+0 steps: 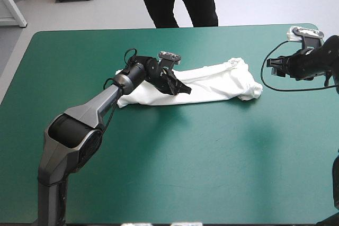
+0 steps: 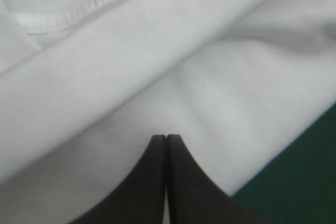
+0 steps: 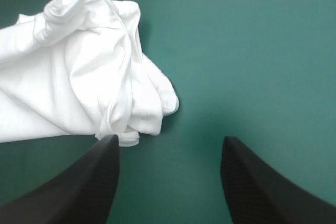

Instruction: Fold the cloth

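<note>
The T-shirt (image 1: pixel 212 80) lay as a long, bunched roll across the far half of the table, running from 9 to 3 o'clock, its right end knotted into a crumpled lump. It was not spread flat, so I judged the fold barely begun and the step in hand to be opening the cloth out.

At about 8 o'clock on the roll sat the left gripper (image 1: pixel 179 87). Its black fingers were drawn together into one arch with only a pale sliver between them, pinching nothing. A stitched hem (image 2: pixel 89 6) curved past at 11 o'clock from its tips.

Off the lump's 3 o'clock end hung the right gripper (image 3: pixel 170 142), its jaws wide and holding nothing. One finger was just beside the cloth, the other over the bare teal-green cover (image 1: pixel 185 173).

To do this well, the right gripper should close on an outer edge of the lump, not its bulk. Once the left gripper has hold of the cloth too, both arms should draw apart along the 9-to-3 line until the creases go.

The sleeves, and which hem was which, could not be made out. The left gripper held no layer of the cloth.
</note>
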Robot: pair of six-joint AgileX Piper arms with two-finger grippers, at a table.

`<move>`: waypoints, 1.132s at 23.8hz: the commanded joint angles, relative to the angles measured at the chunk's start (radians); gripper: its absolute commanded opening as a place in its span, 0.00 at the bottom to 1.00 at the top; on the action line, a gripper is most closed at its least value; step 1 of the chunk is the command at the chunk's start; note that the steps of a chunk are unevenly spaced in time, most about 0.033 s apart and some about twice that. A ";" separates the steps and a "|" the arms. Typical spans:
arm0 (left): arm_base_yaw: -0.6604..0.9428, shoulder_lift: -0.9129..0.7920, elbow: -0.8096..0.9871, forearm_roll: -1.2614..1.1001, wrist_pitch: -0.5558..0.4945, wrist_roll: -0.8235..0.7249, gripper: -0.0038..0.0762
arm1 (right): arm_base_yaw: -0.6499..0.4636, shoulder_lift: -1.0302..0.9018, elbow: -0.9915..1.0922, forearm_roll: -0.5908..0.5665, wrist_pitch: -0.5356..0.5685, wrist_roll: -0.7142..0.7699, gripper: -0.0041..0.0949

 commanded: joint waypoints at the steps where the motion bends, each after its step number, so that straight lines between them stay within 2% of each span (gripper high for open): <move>1: -0.007 -0.024 -0.047 -0.028 -0.016 0.005 0.04 | -0.008 -0.001 -0.026 0.043 -0.038 -0.043 0.59; 12: -0.013 0.002 -0.085 -0.029 0.047 0.003 0.04 | -0.008 0.111 -0.026 0.215 -0.044 -0.159 0.59; 15: -0.019 0.002 -0.134 -0.041 0.080 0.006 0.04 | -0.008 0.191 -0.026 0.301 -0.040 -0.207 0.65; 17: -0.019 0.002 -0.151 -0.041 0.092 0.004 0.04 | -0.008 0.236 -0.026 0.327 -0.040 -0.219 0.68; 27: -0.019 0.003 -0.158 -0.022 0.110 0.004 0.04 | -0.006 0.402 -0.026 0.411 -0.019 -0.263 0.68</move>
